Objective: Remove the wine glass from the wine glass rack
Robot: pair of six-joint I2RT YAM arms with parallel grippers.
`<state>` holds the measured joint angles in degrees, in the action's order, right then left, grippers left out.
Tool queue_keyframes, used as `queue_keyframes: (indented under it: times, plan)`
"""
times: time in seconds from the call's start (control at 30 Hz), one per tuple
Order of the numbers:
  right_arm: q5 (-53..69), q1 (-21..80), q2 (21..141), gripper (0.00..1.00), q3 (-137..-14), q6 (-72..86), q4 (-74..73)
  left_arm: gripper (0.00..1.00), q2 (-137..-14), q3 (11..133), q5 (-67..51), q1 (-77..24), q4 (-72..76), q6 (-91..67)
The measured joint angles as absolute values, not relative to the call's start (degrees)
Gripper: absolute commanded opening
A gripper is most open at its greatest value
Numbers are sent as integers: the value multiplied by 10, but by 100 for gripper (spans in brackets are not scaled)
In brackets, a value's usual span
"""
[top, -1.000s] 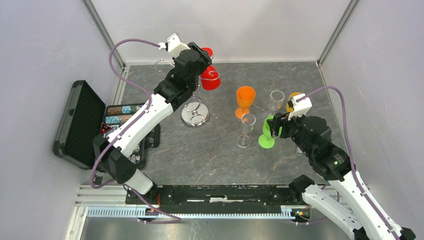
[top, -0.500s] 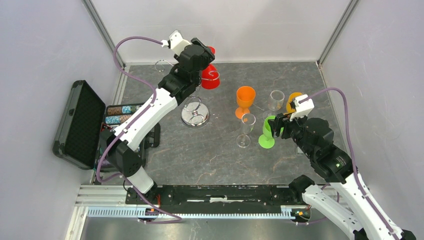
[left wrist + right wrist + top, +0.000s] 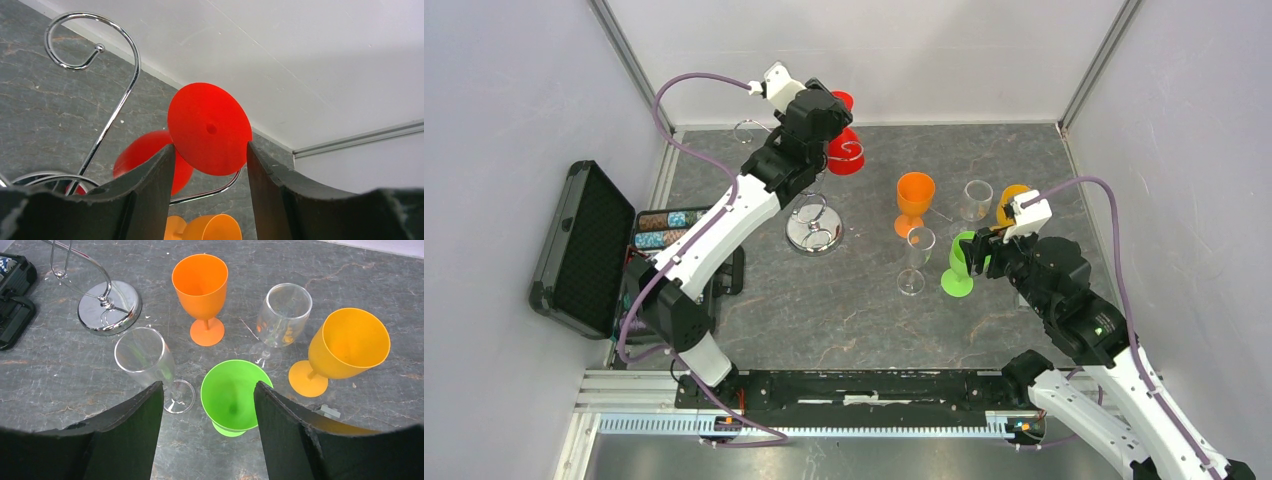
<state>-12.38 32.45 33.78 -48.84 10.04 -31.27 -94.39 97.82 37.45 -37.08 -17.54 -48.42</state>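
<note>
Left gripper (image 3: 210,146) is spread open, its fingers flanking the foot of the red wine glass (image 3: 210,125); we can't confirm contact. Over the last 1 s it pushed farther toward that foot, so we judge the grab is close. The glass hangs upside down on a curled arm of the wine glass rack (image 3: 814,232), far left: opaque red, flat round foot, bowl below.

We see the left gripper (image 3: 832,118) by the red wine glass (image 3: 848,160). That glass is at one o'clock from the wine glass rack (image 3: 814,236).
</note>
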Motion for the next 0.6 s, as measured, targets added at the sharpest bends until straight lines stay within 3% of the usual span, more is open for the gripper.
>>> queue_keyframes:
  times: [0.13,0.4,0.6]
  plan:
    - [-123,324,335,71,-486,101,-307,54,-956,987,365,-366,-175,-502]
    - [-123,324,334,71,-481,101,-307,24,-962,990,343,-358,-189,-528]
    - [-123,324,333,71,-479,102,-304,14,-962,990,342,-356,-189,-530]
